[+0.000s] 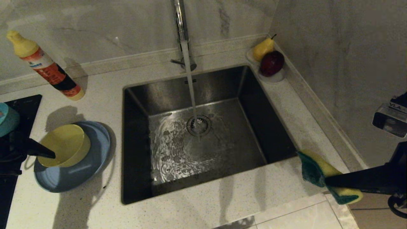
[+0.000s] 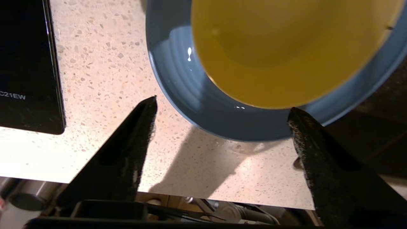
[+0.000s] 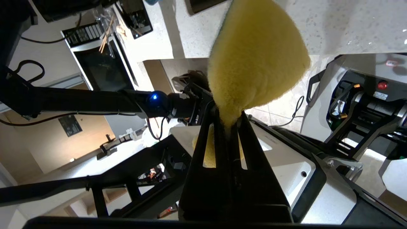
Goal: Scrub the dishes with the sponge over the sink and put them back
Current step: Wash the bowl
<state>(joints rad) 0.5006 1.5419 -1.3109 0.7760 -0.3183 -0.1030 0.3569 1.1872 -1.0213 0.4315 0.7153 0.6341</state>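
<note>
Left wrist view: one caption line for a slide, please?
Open left end effector beside pale-yellow bowl stacked on light-blue round plate.

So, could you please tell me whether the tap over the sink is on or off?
On. A stream of water falls from the tap onto the drain strainer, and the sink floor around it is wet and rippled.

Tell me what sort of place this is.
Most likely a home kitchen counter: a steel sink with its tap running, a dish soap bottle by the marble wall, and a black cooktop beside stacked dishes.
</note>
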